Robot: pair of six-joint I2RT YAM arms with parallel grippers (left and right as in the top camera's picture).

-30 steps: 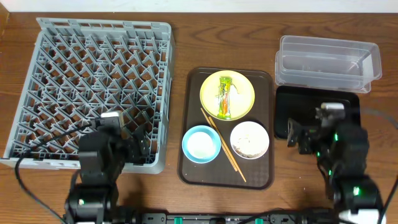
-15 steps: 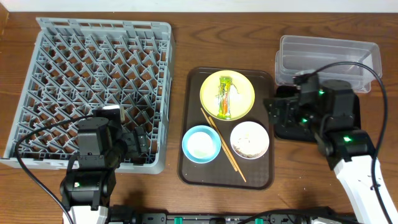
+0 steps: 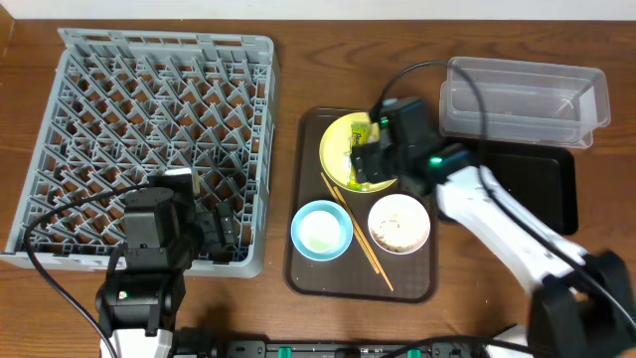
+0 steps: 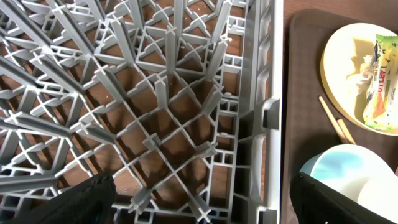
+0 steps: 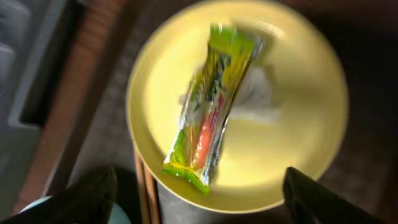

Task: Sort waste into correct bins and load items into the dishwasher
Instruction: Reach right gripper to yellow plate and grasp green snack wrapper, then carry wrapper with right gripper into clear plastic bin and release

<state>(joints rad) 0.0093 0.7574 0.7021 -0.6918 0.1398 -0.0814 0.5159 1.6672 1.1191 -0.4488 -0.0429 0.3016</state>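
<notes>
Over the plate: your right claw hangs above the yellow plate, its fingers spread wide with nothing between them.
Wrapper: the green-and-orange wrapper lies lengthwise across the middle of the plate (blurred in your right wrist view, though the colours read clearly).
Tissue: the crumpled white tissue sits on the plate, touching the wrapper's side.
Left claw: your left claw hovers over the near right corner of the dish rack, also spread apart and carrying nothing.
Dish rack: the grey lattice stands on the left of the table, just beside the brown tray.
Brown tray: it carries the plate at the far end and two bowls at the near end.
Blue bowl: the blue bowl stands upright at the tray's near left.
White bowl: the white bowl stands upright at the near right, with whitish rice scraps inside.
Chopsticks: the chopsticks lie slanted between the two bowls, running from the plate's near left edge toward the tray's near edge.
Clear tub: the clear tub is at the far right of the table.
Black tray: the black tray lies just in front of the tub, with your right arm crossing its left part.
</notes>
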